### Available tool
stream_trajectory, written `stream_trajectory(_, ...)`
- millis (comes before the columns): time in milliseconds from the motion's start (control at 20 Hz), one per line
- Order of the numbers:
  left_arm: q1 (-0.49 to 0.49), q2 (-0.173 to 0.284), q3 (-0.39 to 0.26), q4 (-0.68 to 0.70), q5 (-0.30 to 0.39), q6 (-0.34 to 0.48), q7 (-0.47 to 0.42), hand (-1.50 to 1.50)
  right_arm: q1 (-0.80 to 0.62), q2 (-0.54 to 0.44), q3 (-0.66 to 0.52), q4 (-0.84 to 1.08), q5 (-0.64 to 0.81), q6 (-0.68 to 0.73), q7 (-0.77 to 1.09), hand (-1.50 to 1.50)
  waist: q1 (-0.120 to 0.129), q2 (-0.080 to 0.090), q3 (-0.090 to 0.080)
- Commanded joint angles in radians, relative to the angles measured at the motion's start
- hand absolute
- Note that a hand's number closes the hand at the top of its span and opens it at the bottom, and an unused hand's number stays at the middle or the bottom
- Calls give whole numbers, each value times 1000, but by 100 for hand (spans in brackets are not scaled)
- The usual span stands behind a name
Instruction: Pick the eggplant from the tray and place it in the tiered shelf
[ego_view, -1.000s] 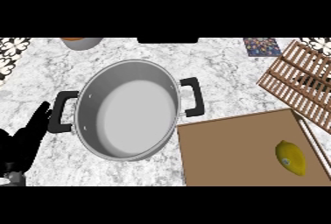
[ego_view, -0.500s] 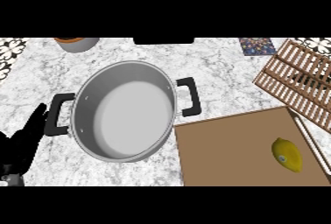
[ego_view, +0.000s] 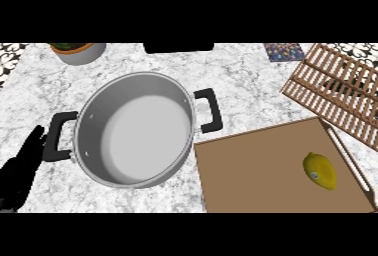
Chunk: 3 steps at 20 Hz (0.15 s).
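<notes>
White-grey marble counter (ego_view: 251, 80), perhaps patterned tiles beyond

One large grey pot (ego_view: 136, 135) with two black handles sits left of centre. One brown tray (ego_view: 251, 175) at lower right carries one yellow fruit (ego_view: 320, 171). One slatted wooden shelf (ego_view: 341, 90) is at upper right, one potted plant (ego_view: 77, 51) at upper left, and one robot hand (ego_view: 21, 170) at lower left.

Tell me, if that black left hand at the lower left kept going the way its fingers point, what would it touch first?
Probably the black left handle of the large silver pot. The left hand has straight fingers pointing up and slightly right, ending just beside that handle. Height above the white marble counter is unclear, so it might pass over it.
</notes>
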<state>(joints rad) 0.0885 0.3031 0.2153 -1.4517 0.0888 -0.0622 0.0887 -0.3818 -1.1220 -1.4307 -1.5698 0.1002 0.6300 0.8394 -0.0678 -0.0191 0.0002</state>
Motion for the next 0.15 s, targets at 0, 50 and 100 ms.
stream_trajectory(0, 18, 9, 23, 23, 17, -17, -15, 0, 91, -135, -211, 104, -82, 214, 34, -150, -25, -4, 0)
stream_trajectory(50, 7, 28, 40, 1, 17, -5, 9, 0, 101, -146, -262, 105, -106, 251, 64, -150, -30, -7, 0)
stream_trajectory(100, 18, 15, 35, 7, 21, -9, 6, 0, 143, -99, -335, 69, -99, 292, 28, -150, -34, -6, 1)
